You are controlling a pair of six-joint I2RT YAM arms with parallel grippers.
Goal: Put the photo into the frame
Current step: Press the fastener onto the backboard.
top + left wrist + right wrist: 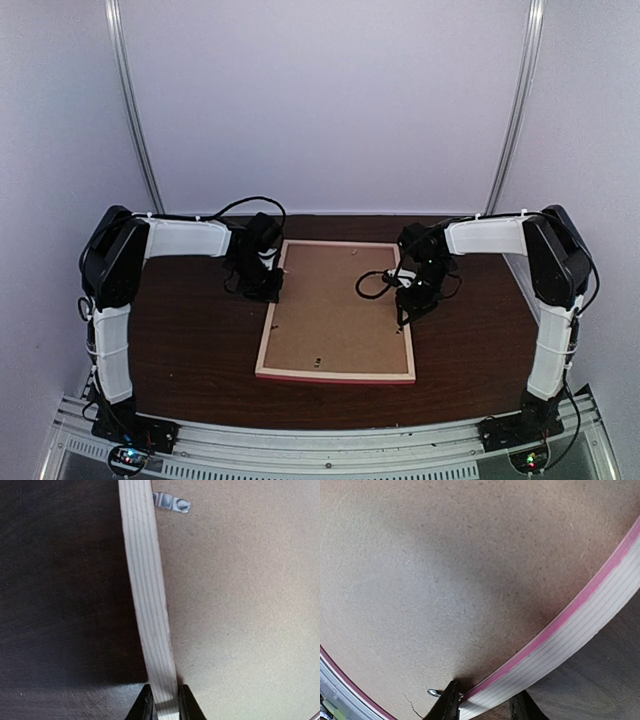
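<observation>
Brown board (335, 300) is filling the frame (335, 376); left gripper (165, 706) is clamping one rail and right gripper (482, 703) is open around the opposite one; turning the clip (172, 502) is probably coming next.

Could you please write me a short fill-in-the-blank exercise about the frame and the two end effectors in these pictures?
1. The frame lies on the table with its ____ side up.
2. The left end effector is closed on the frame's ____ rail.
3. The right end effector is open around the opposite rail, which shows a ____ stripe.
Missing words: back; left; pink.
</observation>
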